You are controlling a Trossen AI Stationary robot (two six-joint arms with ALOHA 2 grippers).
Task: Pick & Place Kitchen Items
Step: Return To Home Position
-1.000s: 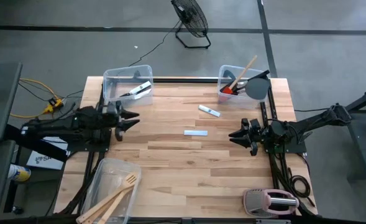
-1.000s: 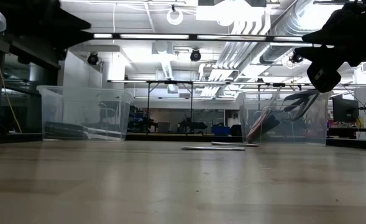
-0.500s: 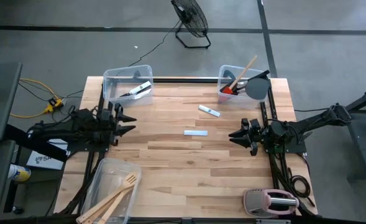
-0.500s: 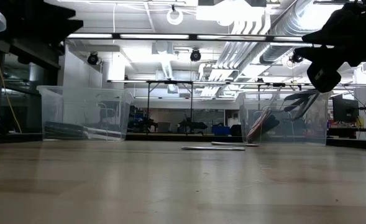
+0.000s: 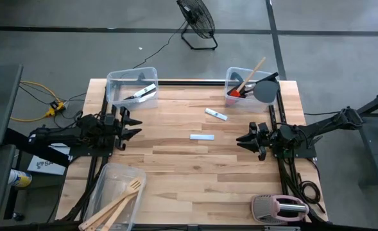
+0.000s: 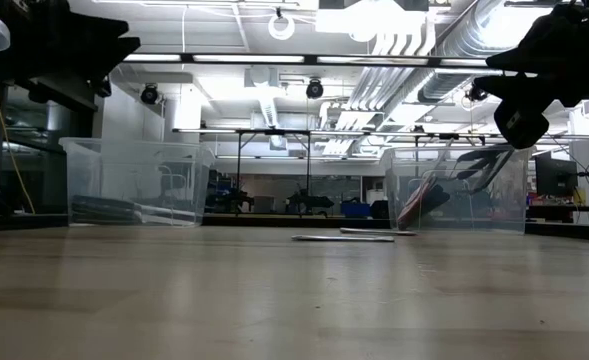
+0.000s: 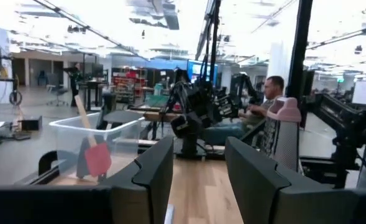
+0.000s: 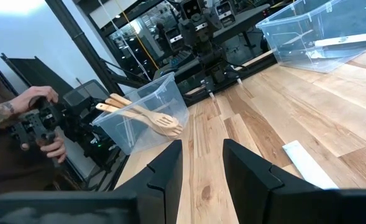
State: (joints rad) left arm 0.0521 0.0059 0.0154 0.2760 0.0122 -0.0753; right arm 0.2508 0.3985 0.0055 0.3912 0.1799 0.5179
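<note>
Left gripper (image 5: 128, 125): fingers parted, nothing held. Right gripper (image 5: 242, 140): fingers parted too, empty. Between the two pairs, a slim white utensil (image 5: 202, 136) is seen flat on the surface (image 5: 176, 170), a second white utensil (image 5: 216, 114) just beyond. Lying so flat, either could be skidded away by a shallow pinch.

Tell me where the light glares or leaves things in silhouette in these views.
Low view: the ceiling lights glare white, and the right arm shows against them as a dark silhouette. Left wrist view: the ceiling is washed out bright. Right wrist view: white glare beside a dark post. High view: the table is evenly lit, shadows faint.
</note>
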